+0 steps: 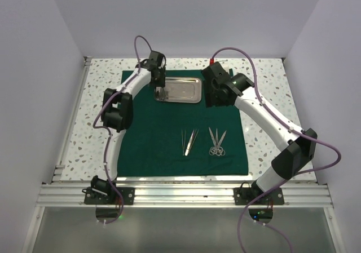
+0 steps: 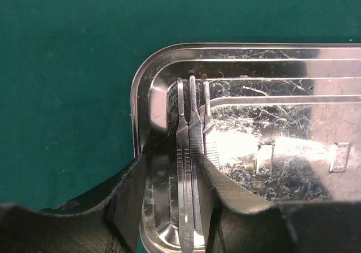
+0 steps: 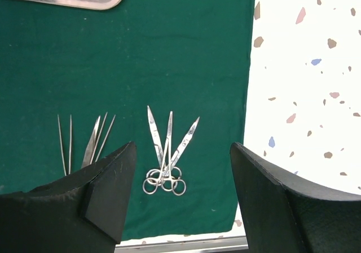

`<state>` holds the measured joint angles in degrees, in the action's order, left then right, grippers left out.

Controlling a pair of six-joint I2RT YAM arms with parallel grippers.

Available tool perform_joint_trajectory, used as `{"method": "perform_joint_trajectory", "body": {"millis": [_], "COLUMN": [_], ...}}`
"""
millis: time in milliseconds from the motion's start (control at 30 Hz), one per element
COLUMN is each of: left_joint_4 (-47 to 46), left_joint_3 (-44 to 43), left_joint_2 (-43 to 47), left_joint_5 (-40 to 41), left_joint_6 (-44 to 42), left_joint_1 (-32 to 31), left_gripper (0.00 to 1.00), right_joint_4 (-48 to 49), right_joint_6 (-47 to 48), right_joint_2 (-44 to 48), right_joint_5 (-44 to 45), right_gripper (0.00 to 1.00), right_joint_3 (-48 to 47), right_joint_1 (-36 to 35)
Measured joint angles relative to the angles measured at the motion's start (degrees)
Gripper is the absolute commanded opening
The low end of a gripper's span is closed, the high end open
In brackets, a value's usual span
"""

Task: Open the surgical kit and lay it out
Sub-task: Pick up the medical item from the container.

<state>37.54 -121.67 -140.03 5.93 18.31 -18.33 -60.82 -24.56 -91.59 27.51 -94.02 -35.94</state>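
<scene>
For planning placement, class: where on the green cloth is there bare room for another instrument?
Bare: the cloth left of the tweezers, and the strip between tray and instruments. Crowded: around the scissors and the tray's left end, under the left fingers.

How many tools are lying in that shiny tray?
3: slim silver tools, side by side at one end of the tray, between the fingers of the left hand. The hand may hide more.
</scene>
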Motion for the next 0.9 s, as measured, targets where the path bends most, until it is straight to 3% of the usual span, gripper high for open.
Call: {"method": "perform_joint_trajectory", "body": {"millis": [400, 900], "left_joint_4": [-3.0, -1.3], "left_joint_3": [12.1, 13.3], "left_joint_2": [7.7, 9.6], "left_joint_5": [-3.2, -3.5], "left_joint_6": [-1.0, -1.4], "left_joint_1": [0.3, -1.2], "left_gripper": [0.44, 0.44], "right_joint_4": [-0.1, 0.0], "right_joint_6": [1.0, -0.3], "right_joint_2": [-1.0, 2.3], "right_joint_5": [-0.6, -4.8], "right_gripper": [0.7, 0.68], "right_joint_3": [0.0, 5.7], "right_joint_1": [1.1, 1.1]}}
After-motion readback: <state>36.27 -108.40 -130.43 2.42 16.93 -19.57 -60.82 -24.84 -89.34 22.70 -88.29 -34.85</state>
